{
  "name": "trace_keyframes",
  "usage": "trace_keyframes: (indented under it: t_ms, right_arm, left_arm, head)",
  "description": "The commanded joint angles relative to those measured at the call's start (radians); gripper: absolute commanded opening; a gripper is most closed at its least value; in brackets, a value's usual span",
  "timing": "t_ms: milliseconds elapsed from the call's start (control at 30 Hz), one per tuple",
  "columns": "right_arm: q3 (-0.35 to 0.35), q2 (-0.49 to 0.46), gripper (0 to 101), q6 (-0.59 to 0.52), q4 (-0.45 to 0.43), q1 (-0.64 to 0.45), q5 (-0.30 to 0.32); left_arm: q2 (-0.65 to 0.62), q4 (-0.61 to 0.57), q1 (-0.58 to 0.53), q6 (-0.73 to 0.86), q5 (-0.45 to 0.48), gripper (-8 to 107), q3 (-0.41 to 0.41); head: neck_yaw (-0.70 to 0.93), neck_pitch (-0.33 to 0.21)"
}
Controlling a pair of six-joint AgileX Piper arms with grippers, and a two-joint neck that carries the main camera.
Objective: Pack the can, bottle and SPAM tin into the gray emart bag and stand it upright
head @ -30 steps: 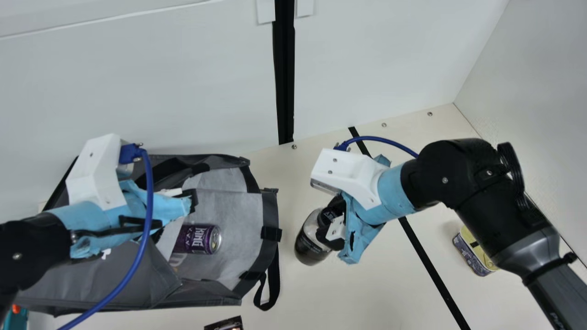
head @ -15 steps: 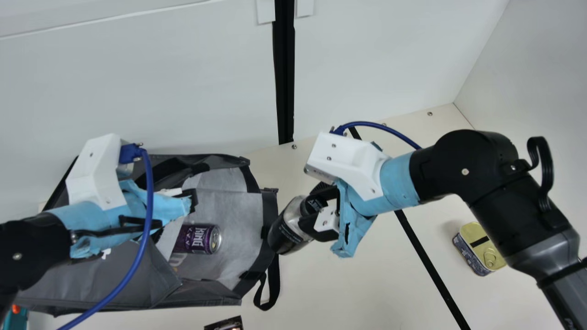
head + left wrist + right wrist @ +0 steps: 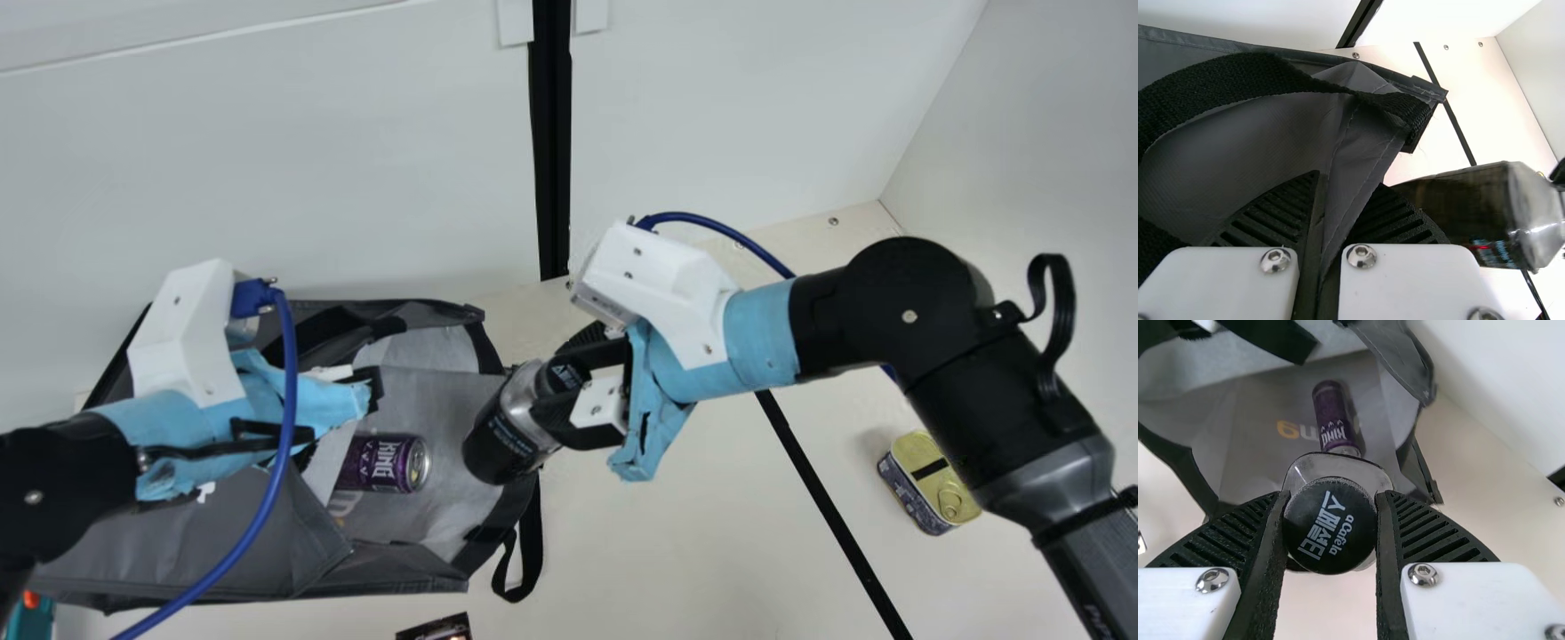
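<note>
The gray bag lies on its side, its mouth facing right, and the purple can rests inside. My left gripper is at the bag's upper flap; in the left wrist view the left gripper is shut on the gray fabric. My right gripper holds the bottle by its black cap, with the bottle's dark base over the bag's opening edge. In the right wrist view the right gripper has the cap between its fingers. The SPAM tin stands at the right.
A black strap handle of the bag hangs onto the cream table. A small dark printed item lies at the front edge. White walls rise behind and at the right.
My right gripper has carried the bottle left, from the table beside the bag to over its mouth edge. The left arm, bag and can have stayed put.
</note>
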Motion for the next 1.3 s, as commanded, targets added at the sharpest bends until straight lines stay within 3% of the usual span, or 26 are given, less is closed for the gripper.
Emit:
trace_keyframes:
  t_ms: [0,667,1267]
  right_arm:
    - [0.012,0.003,0,0.001,0.012,0.014,-0.028]
    - [0.061,0.114,0,-0.046,0.097,0.129,-0.216]
    - [0.013,0.251,0,-0.042,0.121,0.243,-0.311]
  left_arm:
    - [0.000,0.000,0.000,0.000,0.000,-8,0.000]
    - [0.000,0.000,0.000,0.000,0.000,-8,0.000]
    - [0.000,0.000,0.000,0.000,0.000,-8,0.000]
  head:
    - [-0.002,-0.023]
    - [-0.002,-0.023]
    - [-0.002,-0.023]
